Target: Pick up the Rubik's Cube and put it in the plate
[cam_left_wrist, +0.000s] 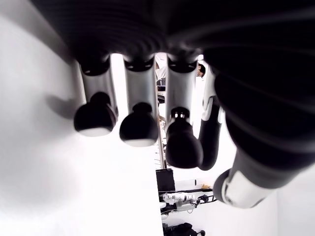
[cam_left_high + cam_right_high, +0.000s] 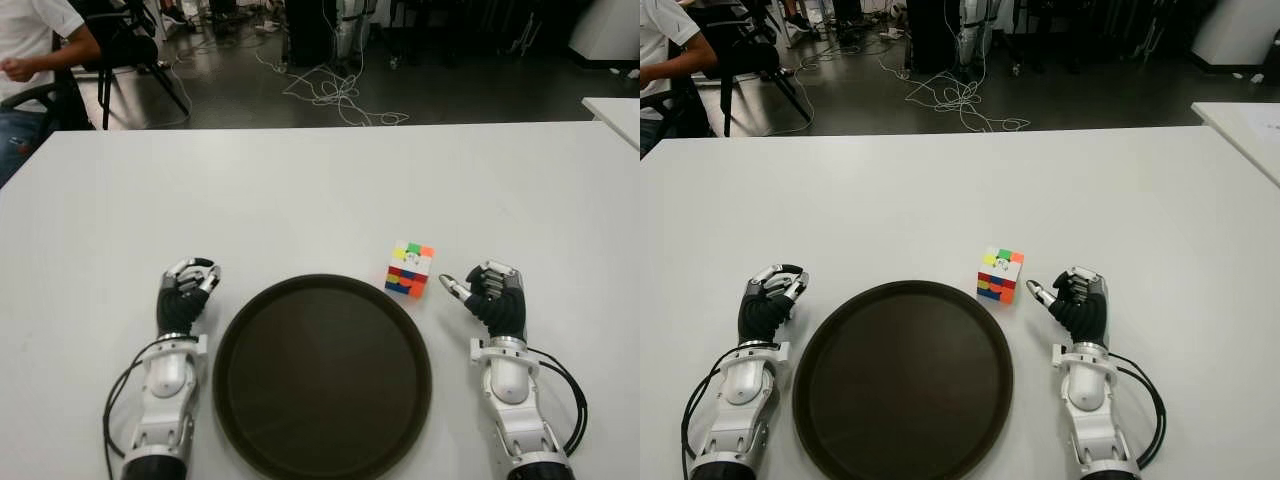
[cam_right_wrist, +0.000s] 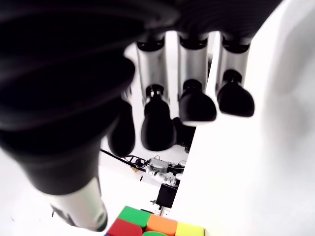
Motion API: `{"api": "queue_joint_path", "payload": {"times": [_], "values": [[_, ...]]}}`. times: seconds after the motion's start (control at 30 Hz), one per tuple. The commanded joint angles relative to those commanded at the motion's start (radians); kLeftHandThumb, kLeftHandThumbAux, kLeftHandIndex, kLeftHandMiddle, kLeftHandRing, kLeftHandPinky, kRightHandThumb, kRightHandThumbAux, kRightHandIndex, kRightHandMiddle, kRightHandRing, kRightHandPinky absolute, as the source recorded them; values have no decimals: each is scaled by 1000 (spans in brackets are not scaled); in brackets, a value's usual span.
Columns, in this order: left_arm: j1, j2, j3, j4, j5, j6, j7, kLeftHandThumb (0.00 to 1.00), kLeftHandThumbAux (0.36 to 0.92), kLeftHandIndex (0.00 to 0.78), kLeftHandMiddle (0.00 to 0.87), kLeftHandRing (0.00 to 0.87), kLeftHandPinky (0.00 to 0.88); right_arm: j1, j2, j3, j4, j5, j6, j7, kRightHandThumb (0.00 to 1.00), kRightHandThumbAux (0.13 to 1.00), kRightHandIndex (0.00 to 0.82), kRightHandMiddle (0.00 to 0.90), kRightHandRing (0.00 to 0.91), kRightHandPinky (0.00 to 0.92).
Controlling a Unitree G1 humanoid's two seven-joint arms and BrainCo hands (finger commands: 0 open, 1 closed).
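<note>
The right hand (image 2: 490,292) shows just to the right of the Rubik's Cube (image 2: 410,268), its fingers (image 3: 197,105) loosely bent and apart with nothing between them; its thumb points toward the cube with a small gap left, so the two are not touching. The cube sits on the white tabletop (image 2: 320,190), just beyond the right far rim of the round dark plate (image 2: 322,372), outside it. The left hand (image 2: 185,295) shows just to the left of the plate, fingers (image 1: 139,129) likewise relaxed and holding nothing. The plate lies between the two hands, near the robot's edge of the tabletop. Beyond the far edge, cables (image 2: 335,95) trail over a dark floor, and a person (image 2: 30,50) sits on a chair at the far left.
</note>
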Motion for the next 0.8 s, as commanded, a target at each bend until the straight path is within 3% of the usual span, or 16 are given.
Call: {"api": "queue_joint_path", "payload": {"times": [0.57,0.63,0.8], "values": [[-6,7,5,30,-23,-37,-38,705,706,444,815,834,825,-9,6,-11,15,11,-11,-8,110,836,666,797,814,811],[-6,6,6,31,-25,-35,-39,705,706,444,813,833,821,-11,6,-12,11,13,-10,-9,96,829,623,741,761,759],[-7,4,8,31,-24,-30,-34,704,707,444,811,830,818,-13,-3,-10,14,-17,-38,-40,18,782,442,541,563,525]]}}
